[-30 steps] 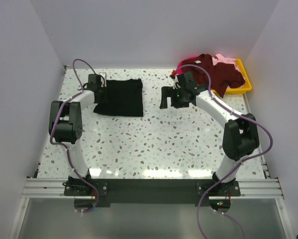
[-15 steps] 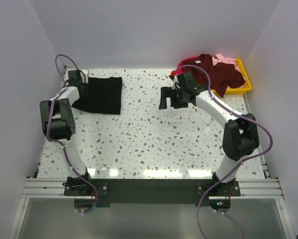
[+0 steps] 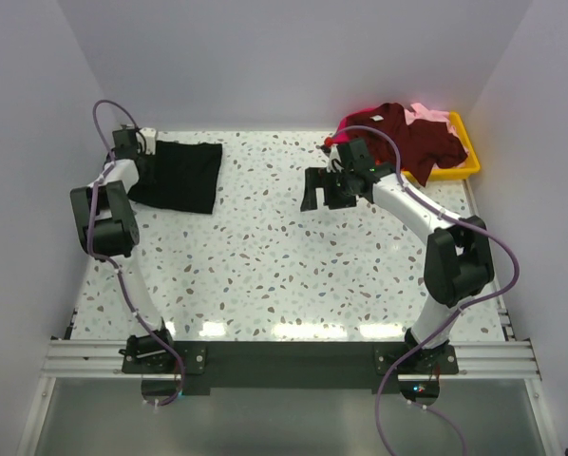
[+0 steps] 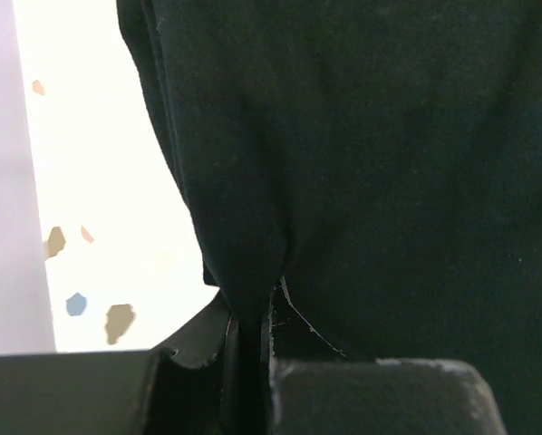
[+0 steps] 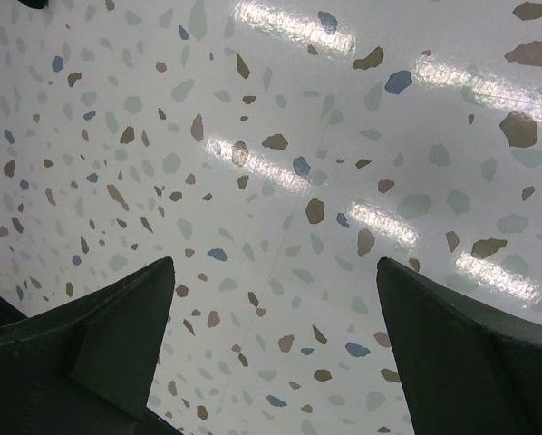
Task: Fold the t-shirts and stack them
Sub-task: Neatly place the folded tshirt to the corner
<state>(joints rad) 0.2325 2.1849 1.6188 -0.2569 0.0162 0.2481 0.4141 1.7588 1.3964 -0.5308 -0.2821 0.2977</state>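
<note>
Folded black t-shirt far left, left gripper at its edge, maroon t-shirt heaped over yellow tray

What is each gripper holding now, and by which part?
The left gripper is shut on the black t-shirt, pinching a fold of cloth at its left edge. The right gripper is open above the table and holds nothing.

Folded shirt left, heap right
</note>
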